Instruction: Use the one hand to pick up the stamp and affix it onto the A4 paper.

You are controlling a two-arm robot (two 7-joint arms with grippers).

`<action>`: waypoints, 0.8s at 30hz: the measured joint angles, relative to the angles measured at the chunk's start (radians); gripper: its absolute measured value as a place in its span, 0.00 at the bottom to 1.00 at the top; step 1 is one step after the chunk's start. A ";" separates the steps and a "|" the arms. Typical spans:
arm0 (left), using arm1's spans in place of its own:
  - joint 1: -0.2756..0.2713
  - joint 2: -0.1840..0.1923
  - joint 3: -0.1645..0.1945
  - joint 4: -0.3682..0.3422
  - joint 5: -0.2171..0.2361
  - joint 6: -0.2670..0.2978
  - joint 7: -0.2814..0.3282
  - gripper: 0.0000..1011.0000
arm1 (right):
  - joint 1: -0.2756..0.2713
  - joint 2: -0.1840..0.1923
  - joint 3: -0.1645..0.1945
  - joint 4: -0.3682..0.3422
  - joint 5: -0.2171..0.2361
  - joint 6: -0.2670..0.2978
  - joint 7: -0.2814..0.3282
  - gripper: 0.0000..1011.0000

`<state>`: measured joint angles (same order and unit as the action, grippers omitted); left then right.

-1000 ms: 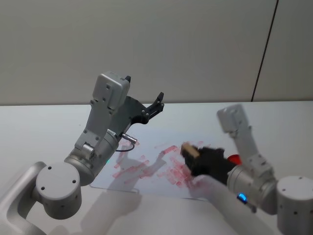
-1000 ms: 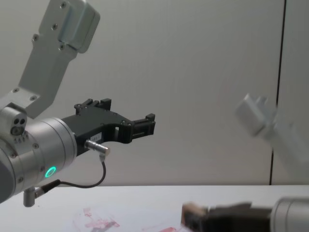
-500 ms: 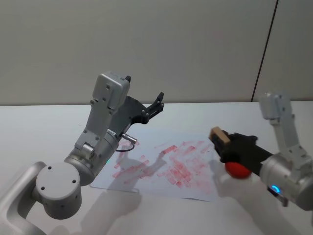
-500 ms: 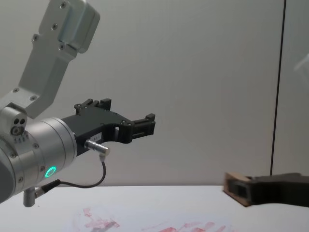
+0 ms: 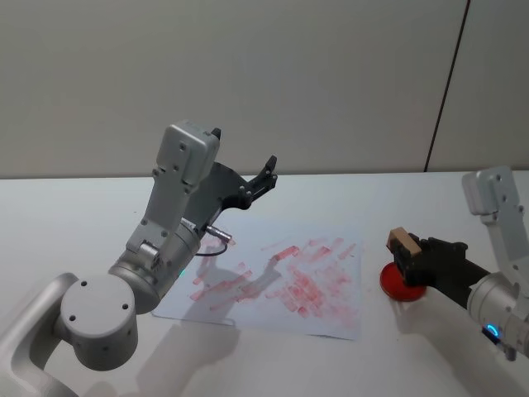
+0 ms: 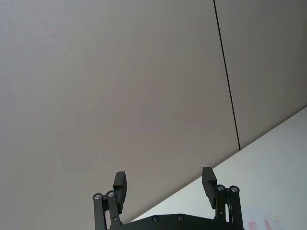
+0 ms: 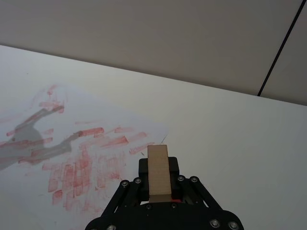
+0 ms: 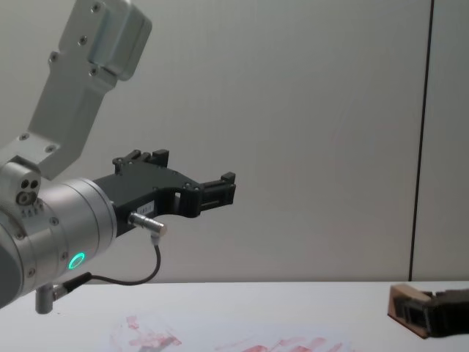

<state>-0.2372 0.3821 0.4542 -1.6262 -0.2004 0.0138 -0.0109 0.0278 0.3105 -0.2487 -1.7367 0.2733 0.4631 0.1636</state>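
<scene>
Head view: the right gripper (image 5: 407,255), which a second ago hung over the red prints on the paper (image 5: 331,318), has swung off the sheet to its right and now sits over a round red ink pad (image 5: 400,285), with the stamp (image 5: 402,244) clamped at its tip. I judge it is going back to ink the stamp, or to put it down, after a print. The left gripper (image 5: 266,176) has not moved, raised and well away from the sheet

Right wrist view: the stamp (image 7: 158,175) stands straight out between the closed jaws, a sliver of red pad under it, the paper (image 7: 76,115) ahead; this grip is clearer here than from the head

Left wrist view: the left gripper (image 6: 164,184) points at the wall, fingers wide apart, holding nothing

Chest view: the stamp (image 8: 404,308) is level with the table edge, so I cannot tell if it touches the pad
</scene>
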 joint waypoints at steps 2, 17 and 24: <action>0.000 0.000 0.000 0.000 0.000 0.000 0.000 0.99 | 0.004 0.000 0.000 0.012 -0.011 0.001 0.000 0.22; 0.000 0.000 0.000 0.000 0.000 0.000 0.000 0.99 | 0.039 -0.019 -0.015 0.086 -0.078 0.015 0.011 0.22; 0.000 0.000 0.000 0.000 0.000 0.000 0.000 0.99 | 0.047 -0.022 -0.018 0.106 -0.097 0.021 0.015 0.22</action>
<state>-0.2372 0.3821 0.4542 -1.6262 -0.2004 0.0139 -0.0109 0.0750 0.2883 -0.2667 -1.6309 0.1766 0.4845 0.1784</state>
